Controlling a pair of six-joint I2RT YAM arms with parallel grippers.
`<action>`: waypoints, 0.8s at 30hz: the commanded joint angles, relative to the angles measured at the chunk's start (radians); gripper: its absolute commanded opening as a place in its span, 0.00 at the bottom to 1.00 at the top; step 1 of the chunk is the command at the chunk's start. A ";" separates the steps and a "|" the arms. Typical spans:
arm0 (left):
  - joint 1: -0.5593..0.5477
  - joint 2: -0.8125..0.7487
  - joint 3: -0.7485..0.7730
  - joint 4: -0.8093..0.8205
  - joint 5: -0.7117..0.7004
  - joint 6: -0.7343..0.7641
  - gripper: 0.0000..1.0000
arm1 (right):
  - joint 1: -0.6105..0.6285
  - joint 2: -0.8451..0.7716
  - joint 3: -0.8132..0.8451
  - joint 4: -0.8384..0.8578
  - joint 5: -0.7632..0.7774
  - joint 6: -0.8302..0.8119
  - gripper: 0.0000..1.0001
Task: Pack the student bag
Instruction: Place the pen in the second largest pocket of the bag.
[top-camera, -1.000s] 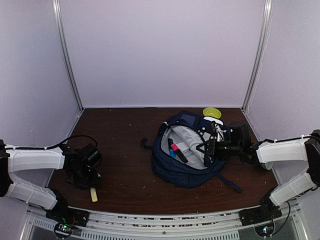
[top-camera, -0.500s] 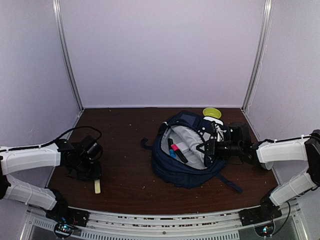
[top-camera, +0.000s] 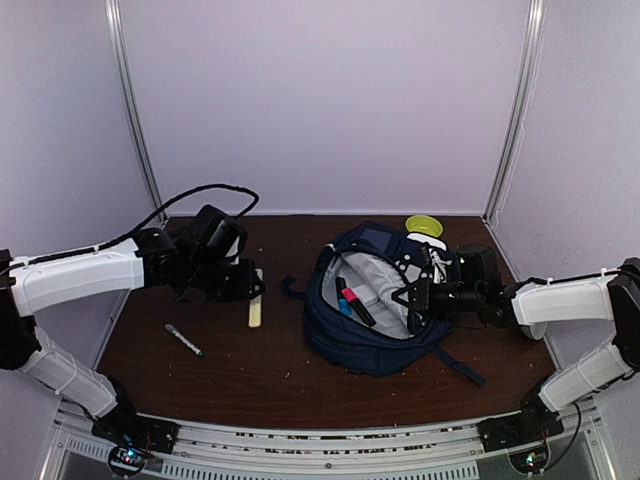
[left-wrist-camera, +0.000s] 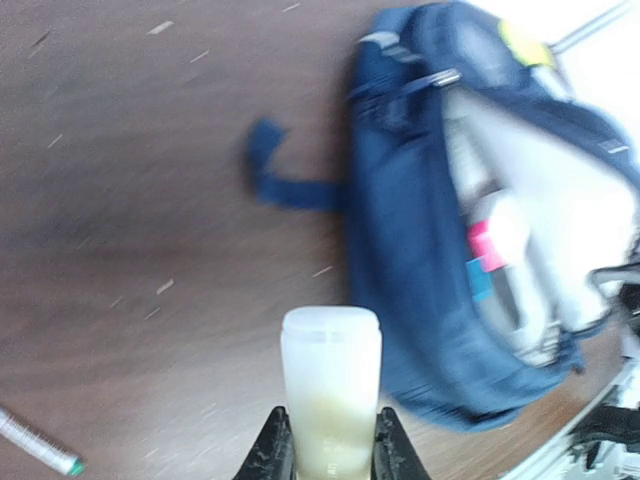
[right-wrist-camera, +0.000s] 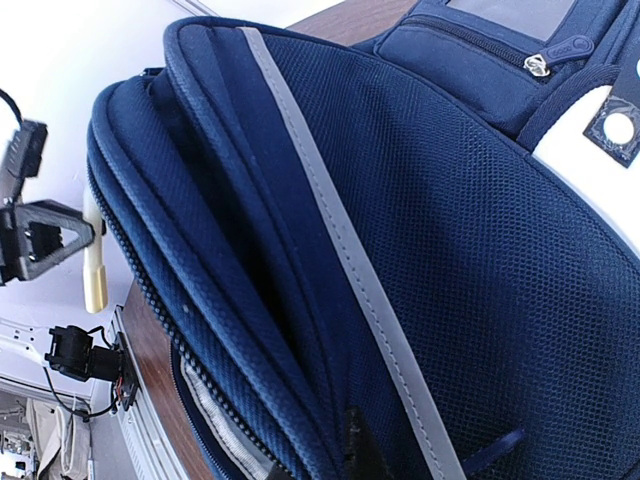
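The student bag (top-camera: 372, 335), navy with a grey lining, lies open at centre right. A black and pink marker (top-camera: 348, 298) and a black and blue one rest inside it. My right gripper (top-camera: 413, 298) is shut on the right rim of the bag's opening. In the right wrist view the navy mesh and a grey stripe (right-wrist-camera: 420, 200) fill the picture, and one dark fingertip (right-wrist-camera: 362, 450) is buried in the folds. My left gripper (top-camera: 252, 296) hangs left of the bag, shut on a pale, whitish-yellow stick (left-wrist-camera: 331, 385). From the left wrist the bag (left-wrist-camera: 420, 250) shows ahead to the right.
A grey pen with a green tip (top-camera: 184, 340) lies on the brown table at front left; it also shows in the left wrist view as the pen (left-wrist-camera: 35, 440). A yellow-green round thing (top-camera: 424, 225) sits behind the bag. A loose strap (top-camera: 462, 366) trails to the front right.
My left arm has lifted the pale stick from the front left of the table and swung it up and right toward the bag. The pen now shows. The right arm has not moved.
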 joint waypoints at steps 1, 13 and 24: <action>-0.020 0.084 0.113 0.147 0.052 0.034 0.00 | -0.016 0.017 0.007 -0.039 0.017 0.013 0.00; -0.038 0.303 0.398 0.181 0.075 -0.004 0.00 | -0.016 0.006 -0.004 -0.030 0.022 0.013 0.00; -0.072 0.435 0.484 0.292 0.112 -0.050 0.00 | -0.018 0.010 -0.004 -0.027 0.019 0.013 0.00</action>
